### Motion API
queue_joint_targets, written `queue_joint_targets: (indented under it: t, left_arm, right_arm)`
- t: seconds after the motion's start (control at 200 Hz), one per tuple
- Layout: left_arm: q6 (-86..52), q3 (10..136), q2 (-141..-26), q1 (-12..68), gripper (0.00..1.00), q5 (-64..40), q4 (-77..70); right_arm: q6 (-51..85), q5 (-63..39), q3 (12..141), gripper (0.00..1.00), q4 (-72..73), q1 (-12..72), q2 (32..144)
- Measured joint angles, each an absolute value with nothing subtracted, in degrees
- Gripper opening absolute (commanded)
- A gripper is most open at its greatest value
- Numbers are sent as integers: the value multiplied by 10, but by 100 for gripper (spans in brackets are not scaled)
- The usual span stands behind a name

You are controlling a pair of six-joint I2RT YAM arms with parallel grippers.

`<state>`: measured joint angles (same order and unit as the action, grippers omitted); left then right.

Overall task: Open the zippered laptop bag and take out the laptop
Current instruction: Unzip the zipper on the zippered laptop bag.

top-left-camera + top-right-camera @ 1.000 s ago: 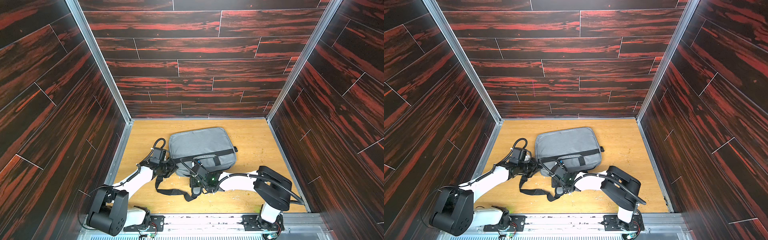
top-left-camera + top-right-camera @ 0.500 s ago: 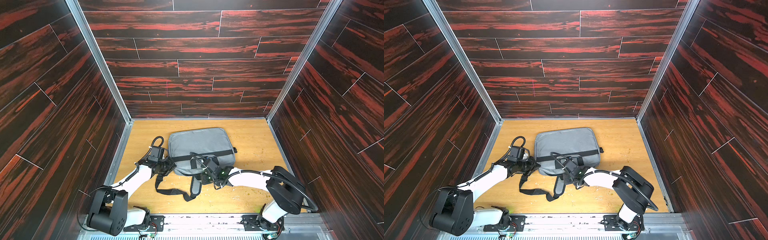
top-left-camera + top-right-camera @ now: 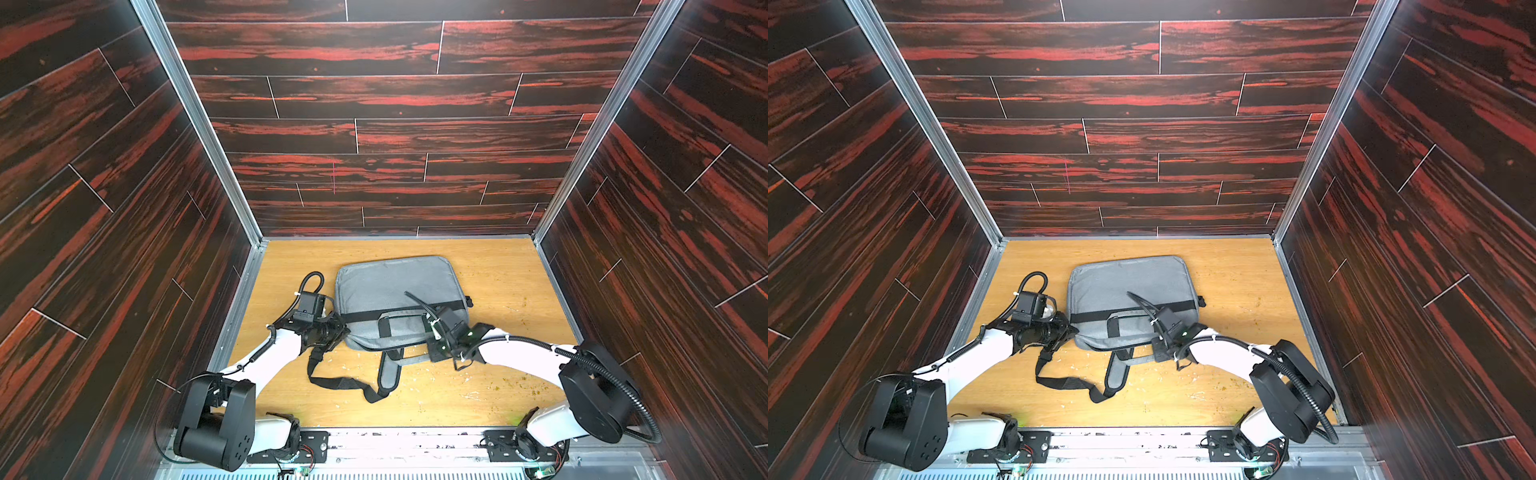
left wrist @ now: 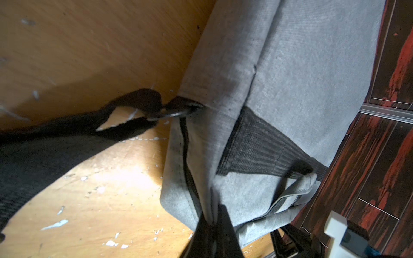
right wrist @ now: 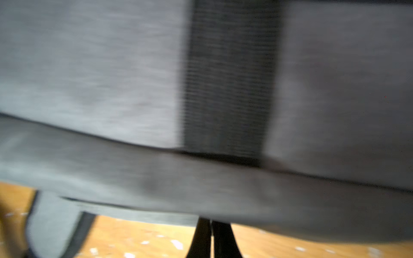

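Observation:
The grey zippered laptop bag [image 3: 395, 286] [image 3: 1129, 282] lies flat on the wooden floor, its black webbing stripe across it. My left gripper [image 3: 343, 330] [image 3: 1073, 330] is at the bag's near left corner, and the left wrist view shows it [image 4: 212, 220] shut on a fold of the bag's [image 4: 301, 67] grey fabric beside the zip line. My right gripper [image 3: 432, 351] [image 3: 1160, 351] is at the near edge towards the right. Blurred in the right wrist view, it [image 5: 211, 223] is shut with its tips against the bag's [image 5: 89, 78] edge. Nothing shows between them. The laptop is hidden.
The black shoulder strap [image 3: 336, 380] loops over the floor in front of the bag, and a grey hand strap [image 3: 388, 374] hangs off the near edge. Dark wood-pattern walls [image 3: 374, 187] enclose the floor on three sides. White and greenish crumbs dot the floor.
My right gripper has slid to the right along the bag's near edge, its elbow swinging out to the right. The left gripper has kept its hold at the corner.

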<state>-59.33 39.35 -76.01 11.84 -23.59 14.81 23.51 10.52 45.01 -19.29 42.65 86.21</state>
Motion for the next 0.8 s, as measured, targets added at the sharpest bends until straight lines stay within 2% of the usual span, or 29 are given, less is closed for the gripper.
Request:
queue_joint_targets:
  t: [0.486,0.802]
  left_arm:
    - [-584,402,-760,105,0,-237,154]
    - [-583,404,-760,104,0,-240,154]
  right_arm:
    - [97,89,462,0,-246,262,848]
    - [16,76,497,0,-247,216,869]
